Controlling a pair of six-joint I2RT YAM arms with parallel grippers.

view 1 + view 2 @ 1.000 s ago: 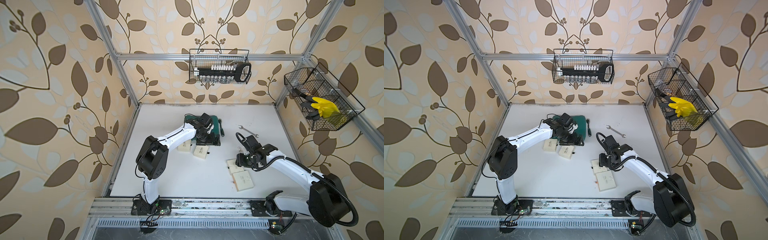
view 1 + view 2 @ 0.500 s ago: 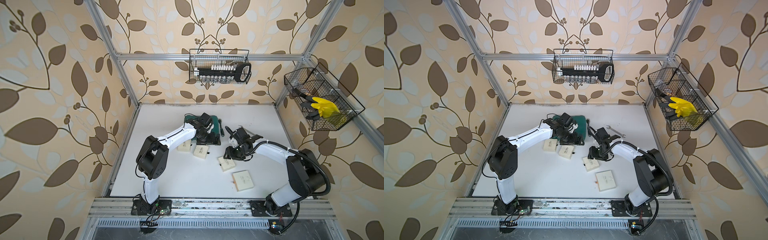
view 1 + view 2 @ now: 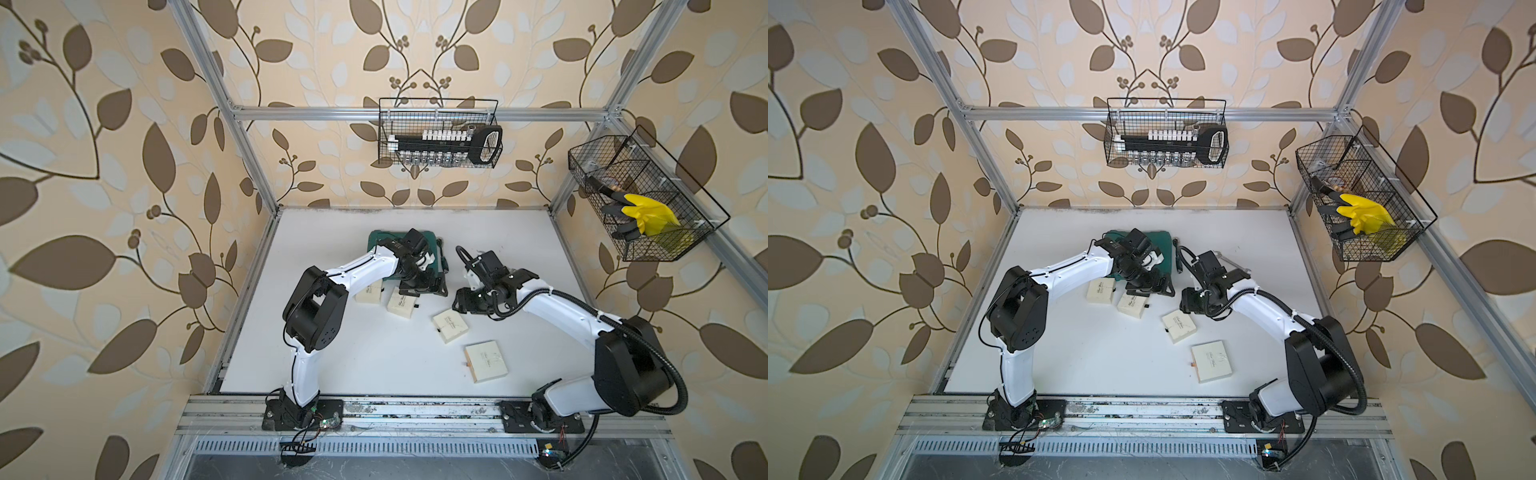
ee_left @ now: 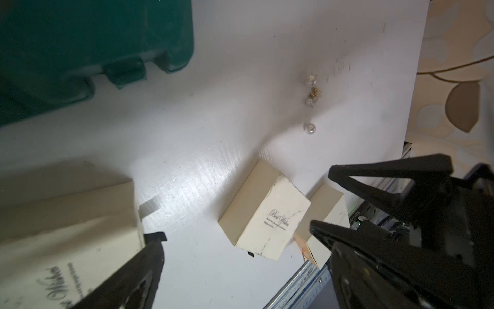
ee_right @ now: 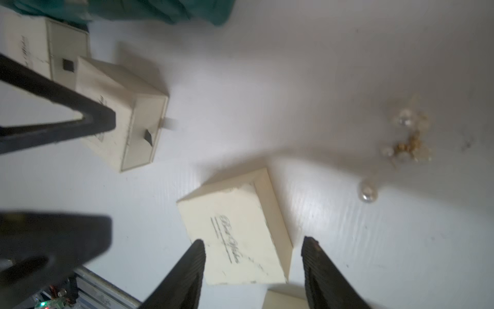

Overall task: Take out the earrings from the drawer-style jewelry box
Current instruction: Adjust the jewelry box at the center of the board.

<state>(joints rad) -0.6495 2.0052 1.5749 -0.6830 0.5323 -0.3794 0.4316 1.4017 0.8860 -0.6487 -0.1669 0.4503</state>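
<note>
**Left pincer (image 4: 238, 214) and right pincer (image 5: 253, 242) released; earrings (image 4: 311, 92) out on the table (image 4: 213, 107)**

In both top views you see each pincer low among four cream boxes (image 3: 451, 327) beside a green case (image 3: 380, 243), but no earrings. Your left wrist view shows them sharply, bare, apart from every box, past jaws spread wide and empty. Your right wrist view blurs them, yet shows half-parted jaws over one shut-looking box, gripping nothing. You are between boxes, I judge; next, steady one box and draw its drawer out.
</note>
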